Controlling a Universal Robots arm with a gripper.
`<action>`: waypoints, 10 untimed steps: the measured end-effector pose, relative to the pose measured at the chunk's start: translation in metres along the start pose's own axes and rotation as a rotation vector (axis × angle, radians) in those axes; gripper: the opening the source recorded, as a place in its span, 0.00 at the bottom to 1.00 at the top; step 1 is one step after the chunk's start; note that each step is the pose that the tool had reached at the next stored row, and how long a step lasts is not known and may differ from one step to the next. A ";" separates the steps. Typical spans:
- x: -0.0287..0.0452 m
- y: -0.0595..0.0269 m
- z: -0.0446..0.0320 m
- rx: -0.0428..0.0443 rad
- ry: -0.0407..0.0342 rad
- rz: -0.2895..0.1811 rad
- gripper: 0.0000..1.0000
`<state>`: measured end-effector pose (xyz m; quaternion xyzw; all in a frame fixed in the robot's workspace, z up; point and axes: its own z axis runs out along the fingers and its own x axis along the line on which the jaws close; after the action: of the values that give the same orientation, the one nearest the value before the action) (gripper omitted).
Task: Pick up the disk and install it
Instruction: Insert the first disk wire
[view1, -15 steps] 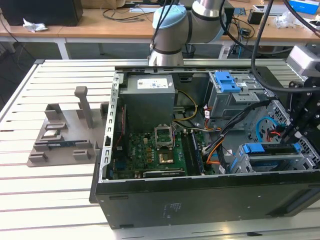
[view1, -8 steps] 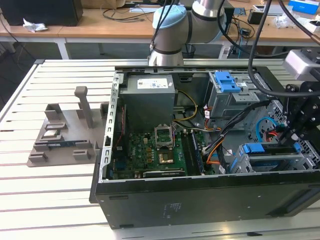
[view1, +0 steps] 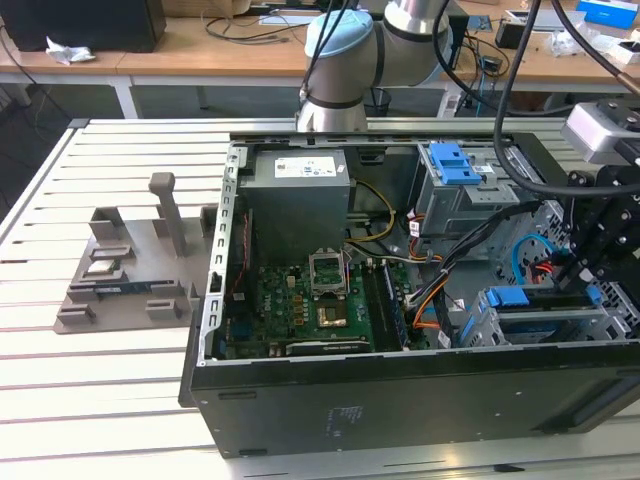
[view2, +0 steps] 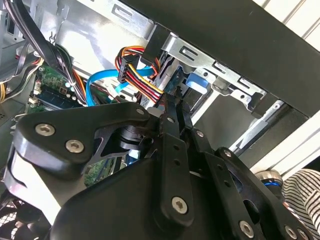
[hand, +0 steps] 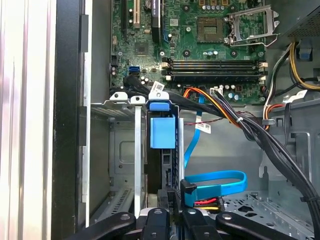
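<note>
The disk (view1: 540, 312) sits on edge in the metal drive cage (view1: 500, 335) at the exterior view's right end of the open computer case. Its blue side rail and tab (hand: 162, 131) face up in the first wrist view. My black gripper (view1: 578, 268) hangs right over the disk's end nearest the case's right wall. In the second wrist view the gripper (view2: 177, 102) has its fingers drawn close together at the disk's edge, next to the blue rail handle (view2: 197, 82). The gripper (hand: 172, 197) meets the dark disk body (hand: 162, 167) in the first wrist view.
A blue data cable (hand: 220, 180) and an orange-red-yellow power cable bundle (view2: 137, 72) crowd the cage beside the gripper. The motherboard (view1: 310, 300) and grey power-supply box (view1: 298, 200) fill the case's left part. A grey fixture (view1: 130, 270) stands on the slatted table.
</note>
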<state>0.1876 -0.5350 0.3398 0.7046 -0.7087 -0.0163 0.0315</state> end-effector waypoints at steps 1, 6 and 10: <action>0.0000 0.0000 0.0000 0.0000 0.0001 0.000 0.16; 0.0000 0.0003 -0.0042 -0.0001 0.0005 0.000 0.16; 0.0000 0.0002 -0.0033 0.0000 0.0009 0.000 0.16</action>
<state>0.1876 -0.5350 0.3430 0.7046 -0.7087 -0.0160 0.0319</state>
